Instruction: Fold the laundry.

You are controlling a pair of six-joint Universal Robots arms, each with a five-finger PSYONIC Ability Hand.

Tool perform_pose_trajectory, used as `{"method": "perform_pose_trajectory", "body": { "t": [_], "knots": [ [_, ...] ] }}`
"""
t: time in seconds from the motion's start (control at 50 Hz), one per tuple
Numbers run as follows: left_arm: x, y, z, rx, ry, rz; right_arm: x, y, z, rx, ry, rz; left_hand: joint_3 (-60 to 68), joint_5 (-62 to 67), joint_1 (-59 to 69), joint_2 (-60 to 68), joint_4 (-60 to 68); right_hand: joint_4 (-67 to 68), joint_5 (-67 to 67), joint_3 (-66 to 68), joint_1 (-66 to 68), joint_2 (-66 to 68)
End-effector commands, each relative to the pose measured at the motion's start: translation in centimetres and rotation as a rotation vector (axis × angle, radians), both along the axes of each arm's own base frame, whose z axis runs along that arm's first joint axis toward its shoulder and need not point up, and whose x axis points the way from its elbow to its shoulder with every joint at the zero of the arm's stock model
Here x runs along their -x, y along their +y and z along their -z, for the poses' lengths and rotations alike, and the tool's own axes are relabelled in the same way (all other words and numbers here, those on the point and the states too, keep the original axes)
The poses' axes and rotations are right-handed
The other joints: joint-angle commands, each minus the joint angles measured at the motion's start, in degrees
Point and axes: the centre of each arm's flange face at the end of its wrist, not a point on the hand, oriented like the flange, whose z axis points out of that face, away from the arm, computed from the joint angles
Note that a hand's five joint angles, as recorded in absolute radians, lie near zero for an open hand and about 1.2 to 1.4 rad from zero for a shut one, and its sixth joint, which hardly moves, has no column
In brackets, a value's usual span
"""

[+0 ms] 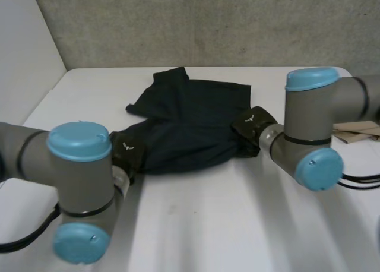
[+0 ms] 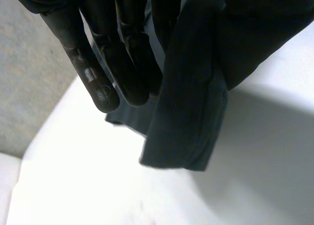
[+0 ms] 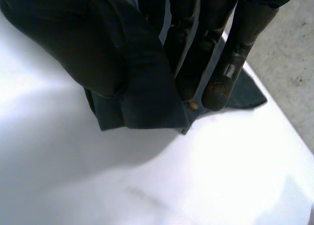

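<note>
Dark garment point(image 1: 190, 114) lies mid-bench point(image 1: 208, 224), reaching toward the far edge; my left hand point(image 1: 127, 150) pinches its near left corner; my right hand point(image 1: 252, 122) pinches its near right corner; both hold the hem raised, evidently for folding it over.

Dark matt cloth for the garment point(image 1: 190, 120), finely ribbed near its hem. Beneath the garment, smooth white tabletop point(image 1: 237, 224) with a faint sheen. On the left hand point(image 2: 127, 33), hard black fingers point(image 2: 100, 87), slightly glossy, plastic-like; likewise on the right hand point(image 3: 206, 28), fingers point(image 3: 223, 82) scuffed at the tips. Either side of the garment, smooth light-blue plastic caps point(image 1: 79, 140) on matt grey arm joints point(image 1: 309, 114). Behind the garment, rough, speckled, concrete-like wall point(image 1: 208, 22).
</note>
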Motion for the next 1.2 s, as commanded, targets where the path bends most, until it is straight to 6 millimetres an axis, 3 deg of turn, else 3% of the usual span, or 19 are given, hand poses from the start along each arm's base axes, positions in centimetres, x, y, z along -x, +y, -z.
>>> {"method": "perform_pose_trajectory", "body": {
  "t": [0.02, 0.2, 0.32, 0.38, 0.46, 0.54, 0.64, 0.7, 0.72, 0.74, 0.78, 0.92, 1.02, 1.04, 1.06, 1.08, 1.1, 1.12, 1.2],
  "knots": [
    [-2.7, 4.4, -3.2, -0.040, -0.033, 0.003, 2.9, 5.0, -3.0, -0.031, 0.038, -0.006, 11.9, 14.6, 14.2, 11.5, 11.2, 11.8, 14.6, 12.3, 24.3, 13.4],
    [-4.8, 10.4, -4.1, -0.193, -0.136, 0.069, 5.8, 10.1, -2.3, -0.129, 0.251, -0.091, 11.9, 14.6, 14.2, 11.5, 11.2, 11.8, 14.6, 12.3, 24.3, 13.4],
    [-5.4, 15.5, -3.3, -0.310, -0.257, 0.203, 8.6, 15.8, -2.1, -0.339, 0.453, -0.218, 11.9, 14.6, 14.2, 11.5, 11.2, 11.8, 14.6, 12.3, 24.3, 13.4],
    [-5.6, 16.8, -3.5, -0.340, -0.305, 0.246, 8.7, 16.2, -2.6, -0.317, 0.446, -0.233, 11.9, 14.6, 14.2, 11.5, 11.2, 11.8, 14.6, 12.3, 24.3, 13.4],
    [-4.5, 14.5, -4.6, -0.276, -0.263, 0.216, 8.1, 15.3, -3.2, -0.261, 0.390, -0.235, 11.9, 14.6, 14.2, 11.5, 11.2, 11.8, 14.6, 12.3, 24.3, 13.4],
    [-1.9, 9.4, -4.1, -0.154, -0.166, 0.155, 7.0, 12.4, -3.9, -0.142, 0.297, -0.172, 11.9, 14.6, 14.2, 11.5, 11.2, 11.8, 14.6, 12.3, 24.3, 13.4],
    [1.9, 2.0, -3.3, 0.056, -0.051, 0.108, 5.0, 7.0, -2.1, -0.021, 0.206, -0.043, 11.9, 14.6, 14.2, 11.5, 11.2, 11.8, 14.6, 12.3, 24.3, 13.4],
    [3.7, -1.8, -2.8, 0.177, -0.011, 0.091, 4.3, 4.7, -2.6, 0.091, 0.203, 0.020, 11.9, 14.6, 14.2, 11.5, 11.2, 11.8, 14.6, 12.3, 24.3, 13.4],
    [3.7, -1.9, -2.8, 0.177, -0.011, 0.091, 4.0, 3.5, -2.8, 0.146, 0.202, 0.051, 11.9, 14.6, 14.2, 11.5, 11.2, 11.8, 14.6, 12.3, 24.3, 13.4],
    [4.6, -4.8, -2.8, 0.287, 0.018, 0.078, 3.8, 2.9, -2.7, 0.167, 0.202, 0.061, 11.9, 14.6, 14.2, 11.5, 11.2, 11.8, 14.6, 12.3, 24.3, 13.4],
    [5.8, -6.7, -2.5, 0.382, 0.037, 0.101, 3.0, 0.8, -1.8, 0.233, 0.198, 0.087, 11.9, 14.6, 14.2, 11.5, 11.2, 11.8, 14.6, 12.3, 24.3, 13.4],
    [8.5, -10.7, -1.1, 0.592, 0.084, 0.198, 0.2, -4.5, 1.0, 0.434, 0.145, 0.098, 11.9, 14.6, 14.2, 11.5, 11.2, 11.8, 14.6, 12.3, 24.3, 13.4],
    [9.1, -12.4, 1.8, 0.590, 0.079, 0.205, -0.5, -6.1, 3.4, 0.457, 0.177, 0.095, 11.9, 14.6, 14.2, 11.5, 11.2, 11.8, 14.6, 12.3, 24.3, 13.4],
    [9.2, -12.5, 2.1, 0.587, 0.079, 0.212, -0.5, -6.2, 3.7, 0.455, 0.176, 0.095, 11.9, 14.6, 14.2, 11.5, 11.2, 2.7, 5.5, 3.2, 15.2, 4.3],
    [9.3, -12.4, 2.4, 0.585, 0.082, 0.221, -0.6, -6.4, 3.9, 0.456, 0.177, 0.098, 11.9, 14.6, 14.2, 11.5, 11.2, -22.7, -19.9, -22.2, -10.2, -21.1],
    [9.4, -12.4, 2.6, 0.588, 0.089, 0.228, -0.6, -6.5, 4.2, 0.451, 0.175, 0.105, -1.8, 1.0, 0.5, -2.2, -2.4, -58.2, -55.4, -57.7, -45.7, -56.6],
    [9.5, -12.4, 2.7, 0.612, 0.103, 0.240, -0.6, -6.5, 4.2, 0.450, 0.173, 0.108, -46.4, -43.6, -44.1, -46.8, -47.0, -58.2, -55.4, -57.7, -45.7, -56.6],
    [9.6, -12.3, 2.7, 0.626, 0.109, 0.243, -0.5, -6.5, 4.0, 0.448, 0.165, 0.110, -58.1, -55.4, -55.8, -58.5, -58.8, -58.2, -55.4, -57.7, -45.7, -56.6],
    [9.6, -11.6, 1.5, 0.744, 0.165, 0.228, 0.1, -6.4, 0.9, 0.446, 0.043, 0.169, -58.1, -55.4, -55.8, -58.5, -58.8, -58.2, -55.4, -57.7, -45.7, -56.6]
  ]
}}
